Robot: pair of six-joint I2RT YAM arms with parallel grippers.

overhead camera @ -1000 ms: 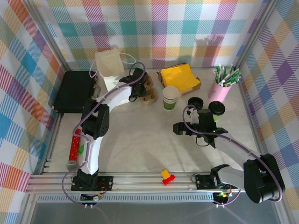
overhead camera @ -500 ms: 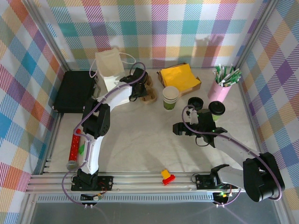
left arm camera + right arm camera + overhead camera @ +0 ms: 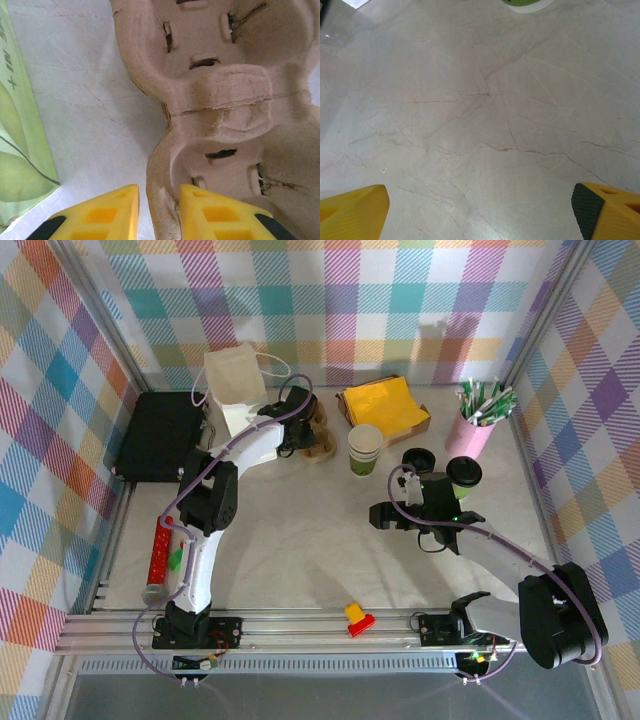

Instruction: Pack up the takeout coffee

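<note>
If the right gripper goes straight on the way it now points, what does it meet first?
Most likely the bare table top: the open right gripper looks down at it, with nothing between its fingers. Farther ahead stands the green base of a cup, but depth is unclear.

Pastel plaid walls (image 3: 330, 300), pale veined table (image 3: 300, 540), brown pulp tray (image 3: 225, 100), pink cup (image 3: 466, 436), black-lidded cream-and-green coffee (image 3: 463, 476).

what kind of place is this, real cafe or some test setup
Most likely a robot test cell staged as a coffee counter: plaid cloth walls, a brown moulded-pulp cup carrier, a pink cup of green-white sticks.
</note>
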